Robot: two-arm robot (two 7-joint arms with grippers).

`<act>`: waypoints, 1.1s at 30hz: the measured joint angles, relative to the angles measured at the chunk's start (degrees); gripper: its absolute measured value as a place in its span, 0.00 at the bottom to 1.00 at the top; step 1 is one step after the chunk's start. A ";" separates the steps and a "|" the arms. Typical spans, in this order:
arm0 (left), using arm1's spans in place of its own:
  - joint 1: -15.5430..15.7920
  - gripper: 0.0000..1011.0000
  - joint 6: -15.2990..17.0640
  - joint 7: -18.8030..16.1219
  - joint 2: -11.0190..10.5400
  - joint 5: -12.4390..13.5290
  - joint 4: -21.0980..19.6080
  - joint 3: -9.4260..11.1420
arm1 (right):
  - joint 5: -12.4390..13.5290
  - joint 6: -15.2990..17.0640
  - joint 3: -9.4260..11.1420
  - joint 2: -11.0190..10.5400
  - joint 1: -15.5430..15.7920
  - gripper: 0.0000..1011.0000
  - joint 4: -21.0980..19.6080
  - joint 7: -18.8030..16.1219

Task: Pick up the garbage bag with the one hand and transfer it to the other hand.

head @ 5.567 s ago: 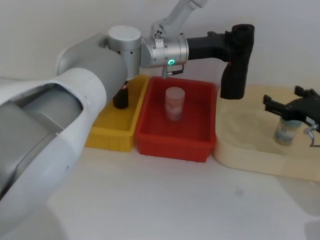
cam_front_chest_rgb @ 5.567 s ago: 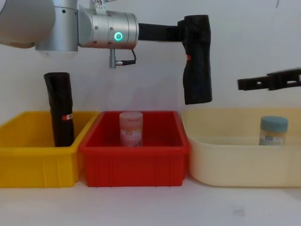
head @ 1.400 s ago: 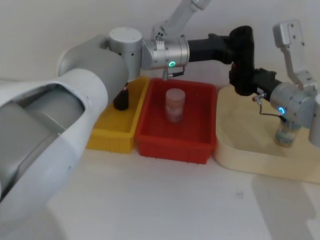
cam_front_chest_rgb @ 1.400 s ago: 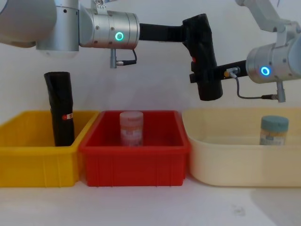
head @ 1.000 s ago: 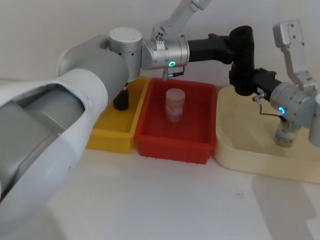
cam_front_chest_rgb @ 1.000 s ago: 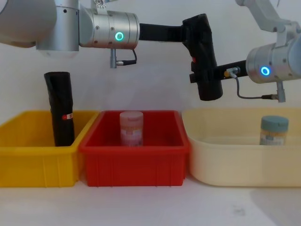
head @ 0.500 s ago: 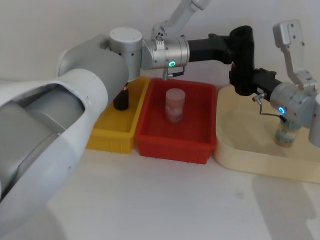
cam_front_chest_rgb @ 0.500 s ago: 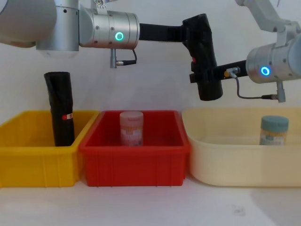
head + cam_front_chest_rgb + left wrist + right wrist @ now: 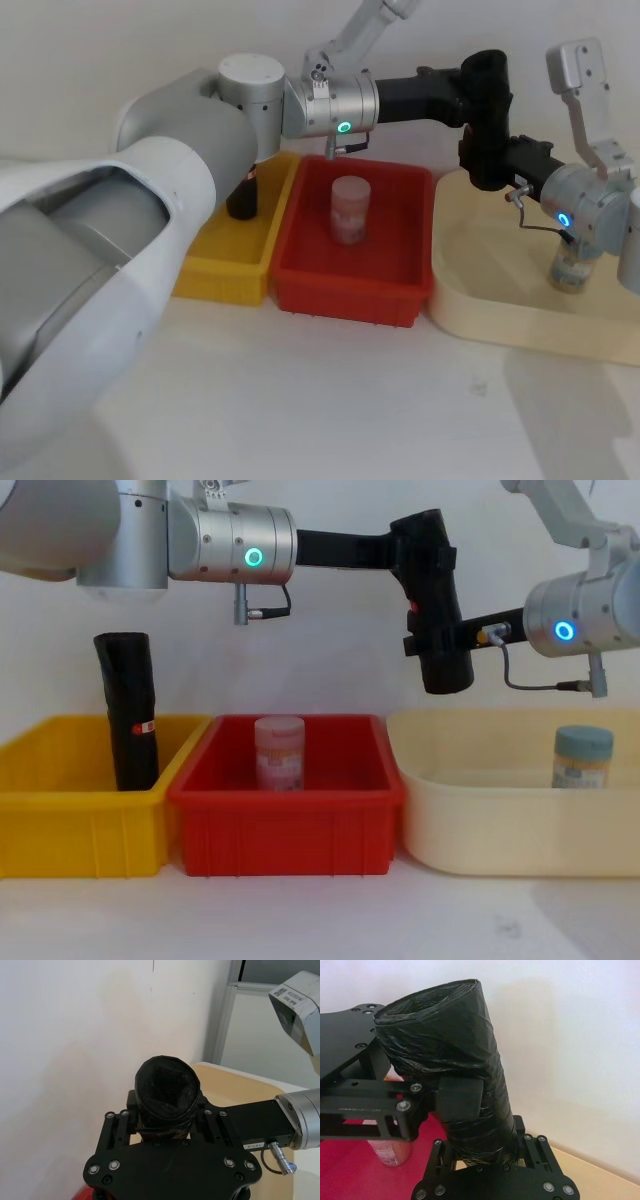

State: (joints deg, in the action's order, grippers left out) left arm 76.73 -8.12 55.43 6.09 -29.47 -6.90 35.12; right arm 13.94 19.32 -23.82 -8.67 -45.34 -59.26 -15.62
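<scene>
Holds the garbage bag up in the air, nearly upright, at about 1 o'clock from the pale jar that stands in the red bin. Lets go of it near its top with the left gripper, teal ring lit, reaching in from 9 o'clock; has a finger pad clear of the black wrap. Clasps it lower down with the right gripper, blue ring lit, coming in from 3 o'clock, jaws closed around the roll's lower end. Keeps only the right grip on the roll, just above the seam between the red bin and the cream tray.

Matches the view of half a second ago almost wholly: same height, same tilt, same two arms. Differs only at the roll's top in the chest view, with a slightly wider outline and a finger edge showing at its 3 o'clock side.

Leaves the second black roll leaning in the yellow bin at 9 o'clock from the red bin, and the blue-lidded jar in the cream tray at 3 o'clock, both as before
</scene>
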 joint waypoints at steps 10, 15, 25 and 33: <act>0.00 0.87 0.00 0.00 0.00 0.00 0.00 0.00 | 0.06 -0.20 0.77 -0.09 0.61 0.56 -0.62 0.20; 0.00 0.99 0.00 -0.01 0.00 0.00 0.00 0.00 | 0.22 -0.48 1.82 -0.36 1.48 0.55 -1.65 1.33; 0.00 0.99 0.00 -0.01 0.00 0.00 0.00 0.00 | 1.96 -0.32 6.54 -2.42 4.25 0.55 -4.64 3.49; 0.00 0.99 0.00 -0.02 0.00 0.00 0.00 0.00 | 3.41 1.19 9.30 -4.17 5.00 0.55 -5.28 3.05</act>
State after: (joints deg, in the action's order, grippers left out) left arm 76.73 -8.12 55.41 6.10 -29.47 -6.91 35.12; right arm 17.35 20.51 -14.51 -12.84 -40.34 -64.55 -12.56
